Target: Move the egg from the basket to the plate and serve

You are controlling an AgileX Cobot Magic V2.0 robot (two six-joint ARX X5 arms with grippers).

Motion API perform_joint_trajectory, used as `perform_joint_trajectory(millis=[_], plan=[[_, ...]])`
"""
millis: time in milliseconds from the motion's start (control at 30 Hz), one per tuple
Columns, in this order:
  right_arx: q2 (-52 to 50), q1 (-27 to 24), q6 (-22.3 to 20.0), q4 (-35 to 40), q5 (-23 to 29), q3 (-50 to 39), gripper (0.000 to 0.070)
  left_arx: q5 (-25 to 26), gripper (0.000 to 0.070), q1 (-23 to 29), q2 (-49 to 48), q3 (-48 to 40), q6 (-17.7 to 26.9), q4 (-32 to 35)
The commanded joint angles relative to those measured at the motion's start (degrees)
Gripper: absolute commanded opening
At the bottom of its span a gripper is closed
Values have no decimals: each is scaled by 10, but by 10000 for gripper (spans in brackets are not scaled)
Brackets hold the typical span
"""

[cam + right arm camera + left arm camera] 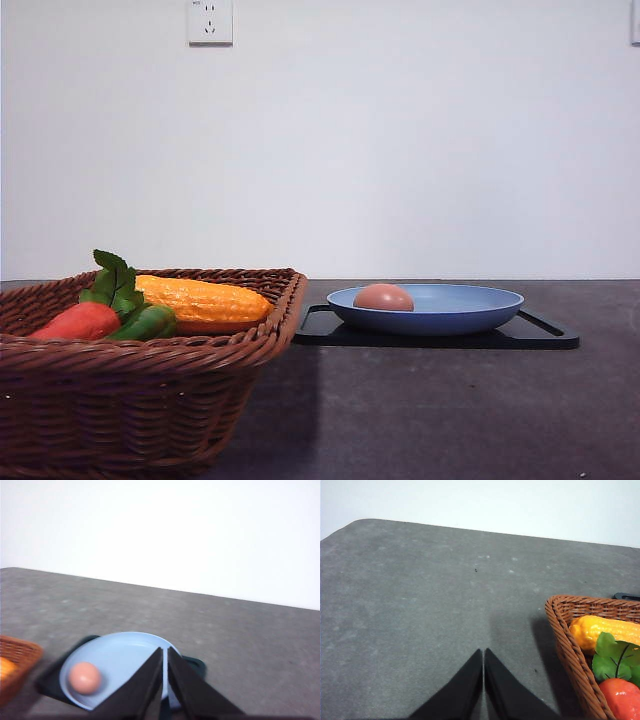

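Front view: smooth oval egg (383,297) on matte plate (470,310)

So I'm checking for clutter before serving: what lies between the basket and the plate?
In the front view, just bare dark tabletop and the near end of the black tray under the plate; nothing else sits between it and the basket.

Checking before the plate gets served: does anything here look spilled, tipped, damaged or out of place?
Nothing stands out. The egg lies whole in the blue plate, off toward the basket side. The plate sits level on the black tray. A red vegetable and corn cob lie inside the basket.
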Motion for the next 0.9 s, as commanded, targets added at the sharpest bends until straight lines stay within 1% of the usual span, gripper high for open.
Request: perform_joint_trajectory(millis=[0, 167, 267, 333, 467, 667, 767, 867], plan=[[-26, -34, -6, 21, -29, -33, 0, 4, 0, 1, -1, -15, -3, -4], [-84, -118, 2, 24, -111, -103, 0, 4, 0, 1, -1, -15, -3, -4], [-108, -143, 13, 23, -132, -127, 0, 4, 0, 1, -1, -15, -3, -4], [-122, -152, 21, 11, -135, -136, 0, 4, 0, 1, -1, -15, -3, -4], [-146, -160, 21, -34, -133, -136, 0, 4, 0, 1, -1, -15, -3, -4], [-156, -162, 29, -116, -134, -135, 0, 4, 0, 1, -1, -15, -3, -4], [-156, -161, 32, -109, -133, -135, 0, 4, 0, 1, -1, -15, -3, -4], [-156, -161, 32, -103, -120, -135, 0, 4, 0, 1, -1, -15, -3, -4]])
